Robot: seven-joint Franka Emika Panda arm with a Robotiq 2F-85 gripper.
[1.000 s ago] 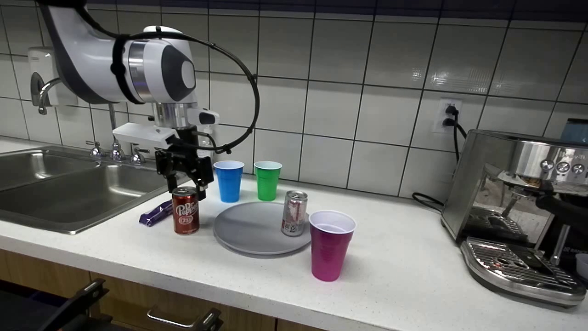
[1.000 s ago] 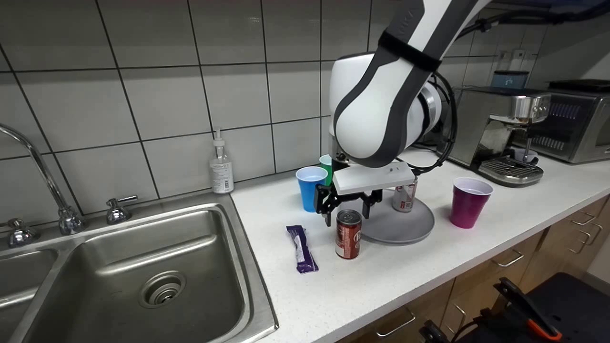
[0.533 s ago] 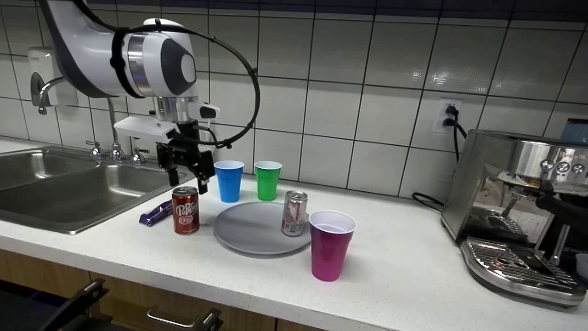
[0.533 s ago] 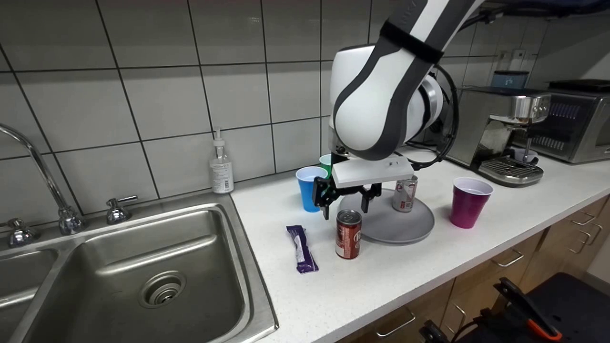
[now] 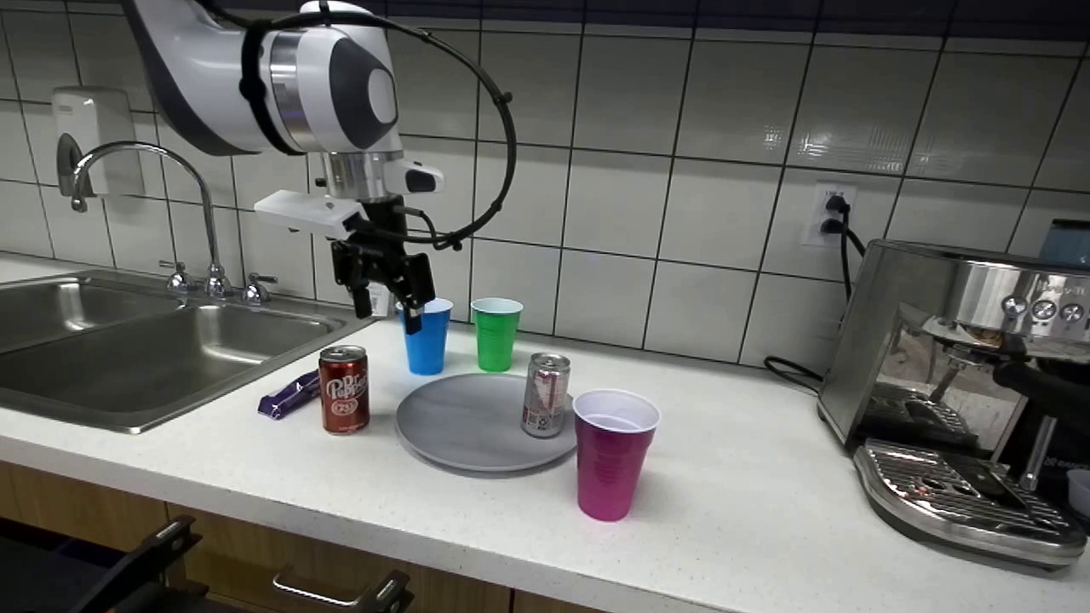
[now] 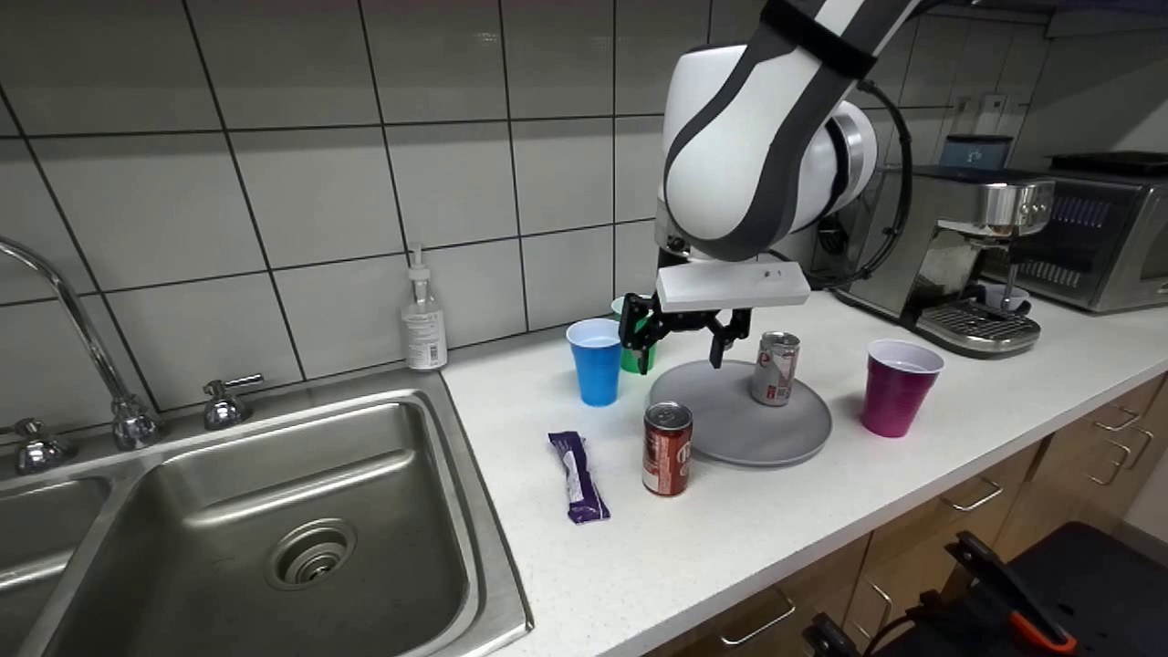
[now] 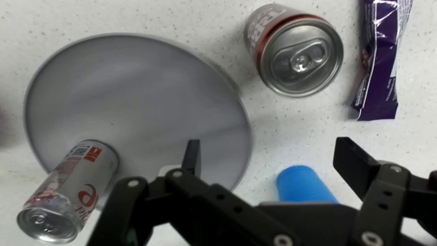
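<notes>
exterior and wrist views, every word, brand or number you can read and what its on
"Dr Pepper": red can
"23", faintly: red can too
"iet", perhaps: silver can; finer print blurred
Purple wrapper: print too small
Pump bottle: label too blurred
Coffee machine: lettering too blurred
Wall outlet: marking too small

Wrist view: pincer (image 7: 269, 154) is hiding part of blue cup (image 7: 304, 186), top edge is cutting off purple wrapper (image 7: 380, 71). In an exterior view, right edge is clipping espresso machine (image 5: 954, 400).
</notes>
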